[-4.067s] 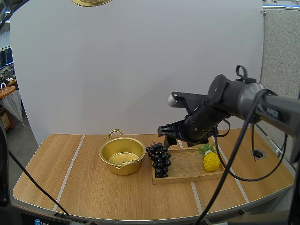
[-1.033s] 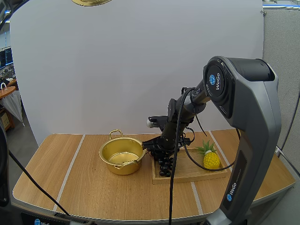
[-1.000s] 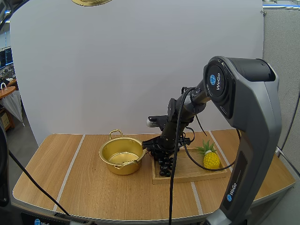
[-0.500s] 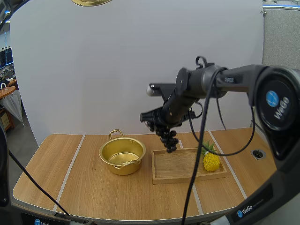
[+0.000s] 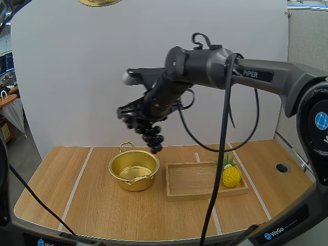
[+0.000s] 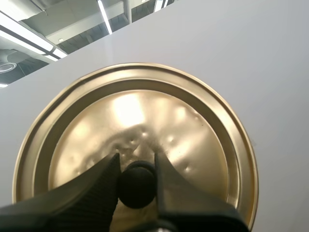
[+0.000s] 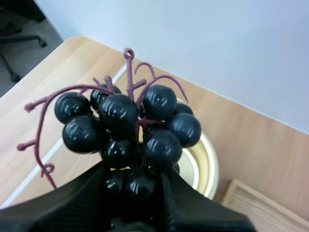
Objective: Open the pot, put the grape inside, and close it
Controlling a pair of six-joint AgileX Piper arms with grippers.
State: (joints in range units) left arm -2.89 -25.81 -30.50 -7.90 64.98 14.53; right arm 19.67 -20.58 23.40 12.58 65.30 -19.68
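A bunch of dark grapes [image 5: 146, 129] hangs in the air above the open gold pot [image 5: 133, 169], pinched by my right gripper [image 5: 134, 114]. In the right wrist view the fingers close around the lower grapes [image 7: 129, 135], with the pot's rim [image 7: 210, 166] below and behind them. The pot stands on the table left of the wooden tray [image 5: 197, 180]. Its gold lid [image 5: 100, 2] is held high up at the top edge of the high view. In the left wrist view my left gripper [image 6: 137, 180] is shut on the lid's black knob [image 6: 137, 183], the lid [image 6: 145, 125] facing the camera.
A yellow toy pineapple [image 5: 230, 174] sits at the right end of the tray. A round hole [image 5: 282, 167] is in the table near its right edge. Bare tabletop [image 5: 66, 195] lies to the left and in front of the pot.
My right gripper closed on the grapes in the tray, lifted them out and carried them up and left to above the pot. The lid stayed high.
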